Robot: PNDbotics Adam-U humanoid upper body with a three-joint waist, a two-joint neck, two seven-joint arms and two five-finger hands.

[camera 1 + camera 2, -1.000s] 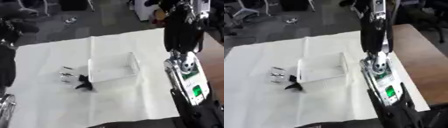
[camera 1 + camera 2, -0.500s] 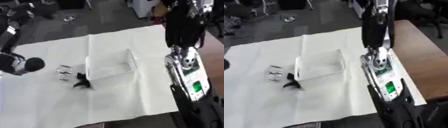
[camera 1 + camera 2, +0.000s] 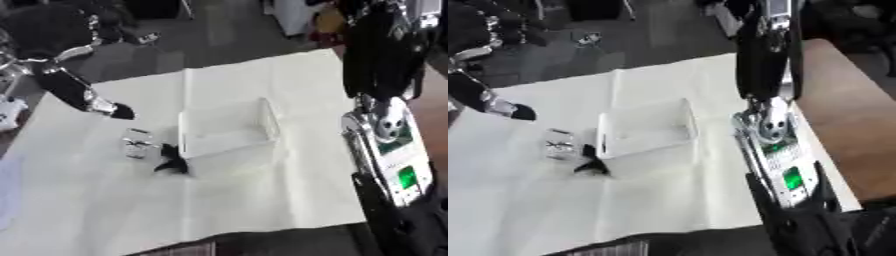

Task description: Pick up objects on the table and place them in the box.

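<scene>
We cannot tell how the fingers of our left hand stand; only a dark, blurred tip [image 3: 112, 109] shows at the end of the left arm [image 3: 66, 85], which comes in over the bench's left edge and hangs above the white cloth [image 3: 262, 200]. It holds nothing that we can see. Just below and beside that hand lie the things to be picked up: a small clear-and-silver object [image 3: 136, 143] and, touching or nearly touching it, a black object [image 3: 171, 161] close against the near left corner of the box [image 3: 229, 131]. The clear box sits near the middle of the bench and looks empty.

We judge the step in hand to be the reach for the first object. The next move calls for lowering the hand onto one piece without pushing either against the box wall.

Our right arm [image 3: 772, 120] runs along the bench's right edge; its hand is in view. What the two objects actually are is too blurred to say.
</scene>
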